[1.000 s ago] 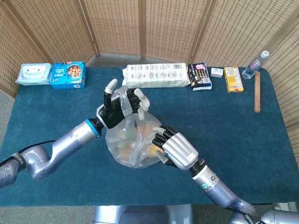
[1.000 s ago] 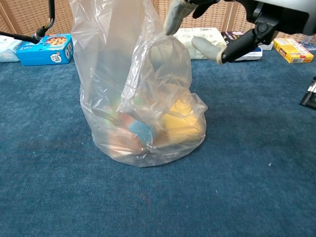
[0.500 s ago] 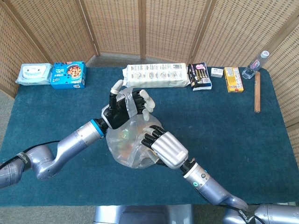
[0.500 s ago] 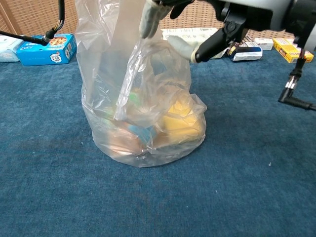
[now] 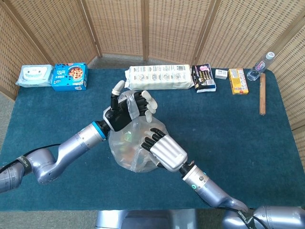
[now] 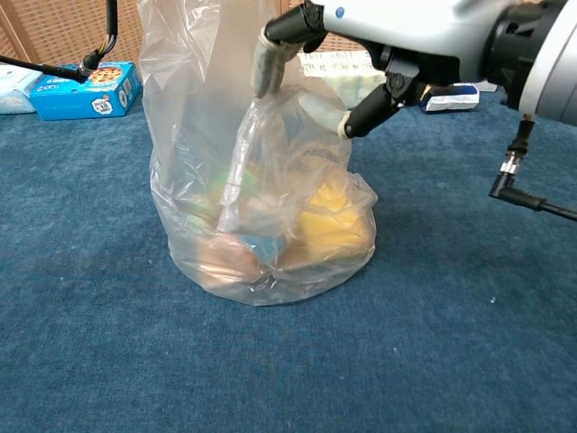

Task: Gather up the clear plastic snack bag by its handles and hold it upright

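Nearest the front edge of the table (image 5: 238,138), the right hand (image 5: 162,148) sits over the near right side of the clear plastic snack bag (image 5: 131,148), its fingers (image 6: 266,59) spread and curved, their tips touching the loose plastic at the bag's upper flank; whether they actually pinch a handle I cannot tell. The bag stands upright on the blue cloth near the table's middle, somewhat left of centre, with yellow and orange packets visible inside in the chest view. Just beyond it, the left hand (image 5: 126,109) holds the bag's handle looped across its palm, fingers half open. Along the far edge lie a wipes pack (image 5: 34,75) and blue cookie box (image 5: 69,76) at the left corner, a long white package (image 5: 159,77) in the middle, then a dark packet (image 5: 203,78), yellow box (image 5: 237,80), bottle (image 5: 261,66) and wooden stick (image 5: 262,93) toward the right corner.
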